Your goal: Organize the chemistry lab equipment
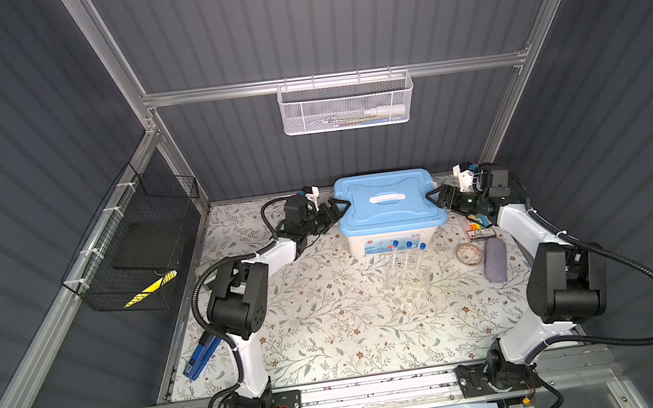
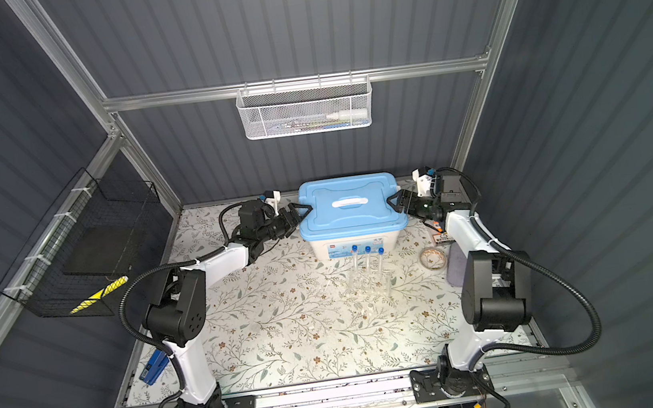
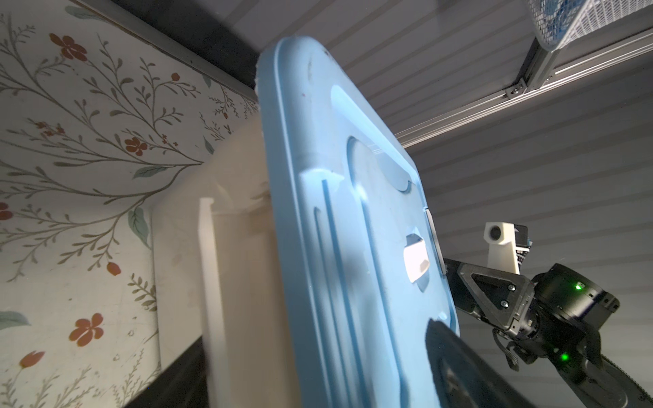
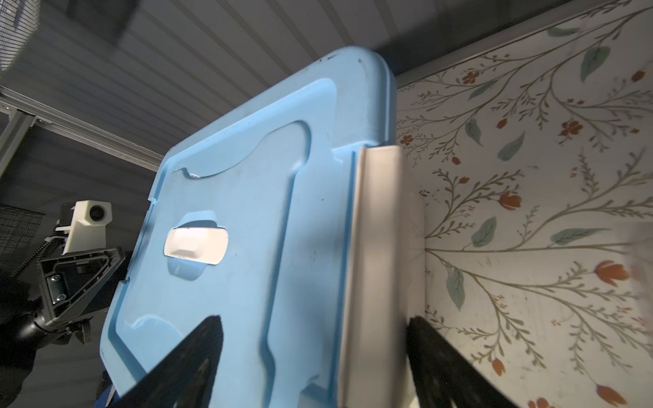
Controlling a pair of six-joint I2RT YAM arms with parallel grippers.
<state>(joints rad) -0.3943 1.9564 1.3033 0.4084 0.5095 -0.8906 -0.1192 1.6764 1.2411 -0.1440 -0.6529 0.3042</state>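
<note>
In both top views the storage box [image 1: 362,239] with its blue lid [image 1: 363,213] stands at the back of the flowered table [image 1: 331,338]. The left gripper [image 1: 341,208] is at the left end of the lid and the right gripper [image 1: 433,198] at the right end, both with jaws spread. Just in front of the box, three test tubes [image 2: 367,263] with blue caps stand upright in the clear rack [image 2: 368,288]. The blue stapler [image 2: 153,366] lies near the base of the left arm.

In the left wrist view, the fingers [image 3: 456,356] stand wide apart across the end of the lid; whether they press it, I cannot tell.

In the right wrist view, one finger [image 4: 183,360] is over the lid and the other is beyond the white latch [image 4: 378,247], also wide apart; whether they touch, I cannot tell
</note>
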